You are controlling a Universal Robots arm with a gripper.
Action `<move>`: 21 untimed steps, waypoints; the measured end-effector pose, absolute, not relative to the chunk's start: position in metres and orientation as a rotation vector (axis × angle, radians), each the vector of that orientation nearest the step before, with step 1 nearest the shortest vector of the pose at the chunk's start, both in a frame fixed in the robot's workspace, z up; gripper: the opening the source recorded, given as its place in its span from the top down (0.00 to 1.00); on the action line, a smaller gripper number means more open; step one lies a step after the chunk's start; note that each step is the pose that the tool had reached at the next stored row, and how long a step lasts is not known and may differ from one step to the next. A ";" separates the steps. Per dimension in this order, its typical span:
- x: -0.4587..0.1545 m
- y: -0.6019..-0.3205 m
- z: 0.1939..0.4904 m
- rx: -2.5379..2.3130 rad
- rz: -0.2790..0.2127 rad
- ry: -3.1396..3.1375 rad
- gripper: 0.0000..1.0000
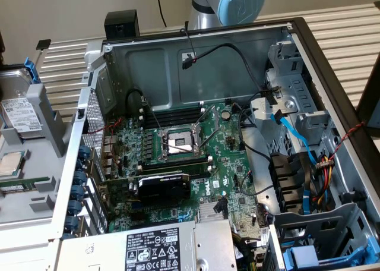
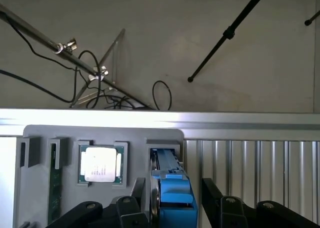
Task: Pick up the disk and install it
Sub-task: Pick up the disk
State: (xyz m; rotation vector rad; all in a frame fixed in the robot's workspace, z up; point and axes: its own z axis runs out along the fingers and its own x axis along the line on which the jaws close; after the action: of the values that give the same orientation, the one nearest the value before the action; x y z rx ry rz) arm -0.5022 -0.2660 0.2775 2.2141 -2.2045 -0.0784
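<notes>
Wrist view: pincer point(image 2: 174, 184) stands apart, its jaws either side of the upright disk point(image 2: 172, 203) in the grey tray point(image 2: 50, 133), CPU chip point(image 2: 101, 164) beside. Exterior view: open computer case point(image 1: 196, 51) alongside.

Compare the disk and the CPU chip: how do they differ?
The disk stands on edge; the CPU chip lies flat. The disk wears a blue carrier; the CPU chip is bare silver. The disk is larger than the CPU chip. Both sit in the grey tray.
</notes>
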 end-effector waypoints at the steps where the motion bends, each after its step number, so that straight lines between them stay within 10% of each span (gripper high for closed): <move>1: -0.502 -0.266 0.277 2.214 -0.078 -2.205 0.44; 21: -0.499 -0.266 0.277 2.215 -0.077 -2.205 0.44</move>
State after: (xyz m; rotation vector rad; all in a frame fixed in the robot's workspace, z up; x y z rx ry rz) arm -0.4993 -0.2660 0.2775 2.2146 -2.2048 -0.0774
